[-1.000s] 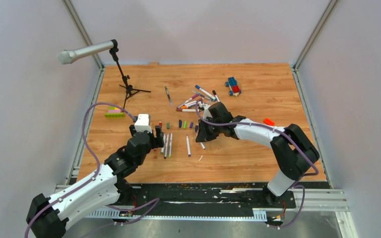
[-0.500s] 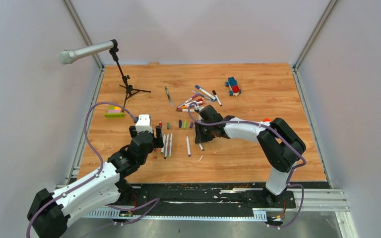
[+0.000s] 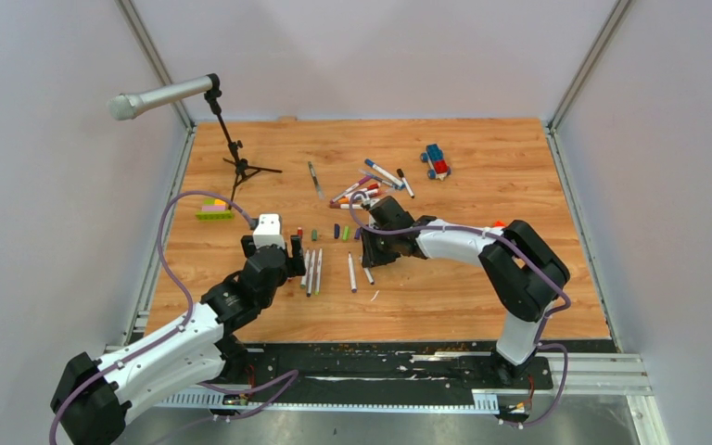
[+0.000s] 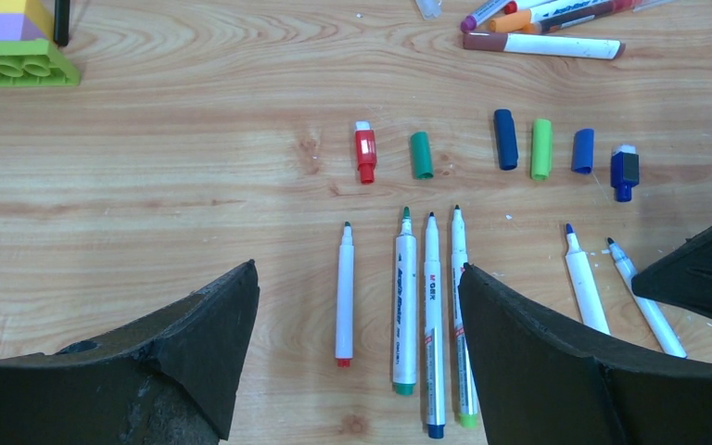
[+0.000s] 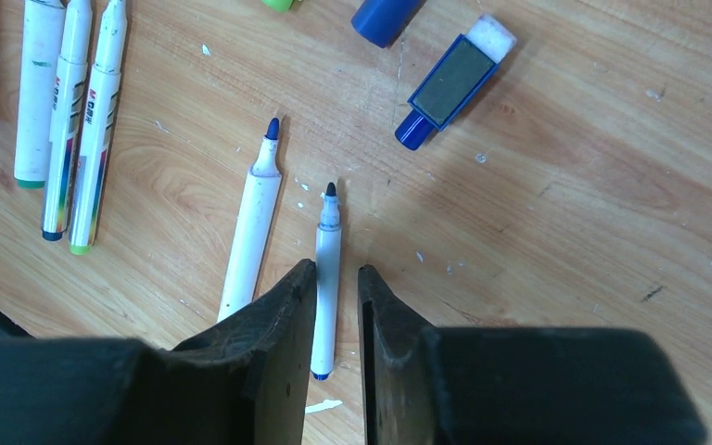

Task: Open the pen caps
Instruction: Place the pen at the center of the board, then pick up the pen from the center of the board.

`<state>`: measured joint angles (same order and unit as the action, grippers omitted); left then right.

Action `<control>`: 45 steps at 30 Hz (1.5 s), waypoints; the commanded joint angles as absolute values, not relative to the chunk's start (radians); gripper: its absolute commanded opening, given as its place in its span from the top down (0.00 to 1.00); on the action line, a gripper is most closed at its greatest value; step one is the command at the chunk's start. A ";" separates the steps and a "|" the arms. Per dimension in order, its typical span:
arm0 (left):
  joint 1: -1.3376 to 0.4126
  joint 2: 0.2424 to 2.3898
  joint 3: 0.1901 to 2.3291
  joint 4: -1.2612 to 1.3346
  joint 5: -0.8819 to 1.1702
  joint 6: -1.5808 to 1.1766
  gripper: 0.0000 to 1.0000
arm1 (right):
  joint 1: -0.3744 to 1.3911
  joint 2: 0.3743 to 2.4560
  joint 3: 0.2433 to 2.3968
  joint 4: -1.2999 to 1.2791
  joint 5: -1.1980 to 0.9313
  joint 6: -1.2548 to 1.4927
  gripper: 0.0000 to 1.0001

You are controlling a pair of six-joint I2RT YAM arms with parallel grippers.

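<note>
1. Wooden table (image 3: 482, 306): it carries every item, and both arms reach over its middle.
2. Left gripper (image 4: 360, 271): the jaws are spread wide and hold nothing. It hovers over four uncapped pens (image 4: 434, 324) that lie side by side with their tips pointing away from the arm.
3. Right gripper (image 5: 336, 278): the jaws stand narrowly apart, straddling a blue-tipped pen (image 5: 329, 227) that lies flat on the wood. One finger (image 5: 287, 315) sits against the barrel, and a strip of wood shows on the other side. The pen is released, not clamped.
4. Second blue-tipped pen (image 5: 258, 222): it lies uncapped just beside the first.
5. Pen caps (image 4: 540, 148): six lie loose in a row just beyond the pen tips, apart from one another. They are red, green, dark blue, light green, blue, and dark blue with a pale end.
6. Capped pens (image 3: 366, 190): these lie in a heap further back, beyond the right gripper.
7. Also present: a toy car (image 3: 436, 160), a brick bar (image 3: 213, 214) and a microphone (image 3: 162, 95) on its stand.
</note>
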<state>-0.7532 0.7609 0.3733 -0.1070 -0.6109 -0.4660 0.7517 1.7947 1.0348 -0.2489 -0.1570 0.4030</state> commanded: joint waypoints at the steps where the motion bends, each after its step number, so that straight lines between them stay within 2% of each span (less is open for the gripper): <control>1: -0.759 0.752 0.401 -0.071 -0.634 -0.477 0.14 | 0.756 1.808 1.060 -0.259 -0.154 0.403 0.75; 8: -0.759 0.738 0.399 -0.065 -0.623 -0.469 0.13 | 0.756 1.739 1.098 -0.276 -0.230 0.306 0.69; 12: -0.759 0.738 0.407 -0.066 -0.627 -0.460 0.01 | 0.755 1.665 1.112 -0.293 -0.284 0.216 0.65; 16: -0.760 0.711 0.398 -0.046 -0.660 -0.449 0.00 | 0.749 1.603 1.118 -0.327 -0.306 0.113 0.64; 21: -0.757 0.679 0.380 -0.005 -0.714 -0.419 0.00 | 0.723 1.576 1.168 -0.450 -0.374 -0.138 0.64; 24: -0.754 0.676 0.384 0.046 -0.697 -0.402 0.00 | 0.687 1.569 1.203 -0.582 -0.496 -0.352 0.64; 27: -0.728 0.698 0.412 0.056 -0.629 -0.400 0.00 | 0.612 1.556 1.228 -0.748 -0.714 -0.568 0.63; 30: -0.677 0.762 0.465 0.059 -0.513 -0.389 0.00 | 0.516 1.515 1.229 -0.857 -0.842 -0.708 0.61; 36: -0.558 0.971 0.660 0.016 -0.275 -0.383 0.00 | 0.299 1.331 1.097 -0.911 -0.851 -0.895 0.56; 42: -0.433 1.217 0.870 -0.038 -0.065 -0.448 0.00 | -0.045 1.207 0.991 -0.869 -1.048 -0.946 0.54; 45: -0.399 1.338 0.998 -0.088 -0.022 -0.466 0.00 | -0.097 1.202 0.974 -0.854 -1.040 -0.951 0.53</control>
<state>-0.4393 1.2251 0.8608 -0.0380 -0.1524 -0.4286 -0.0437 1.2186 0.9951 -0.8707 -0.9379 -0.8745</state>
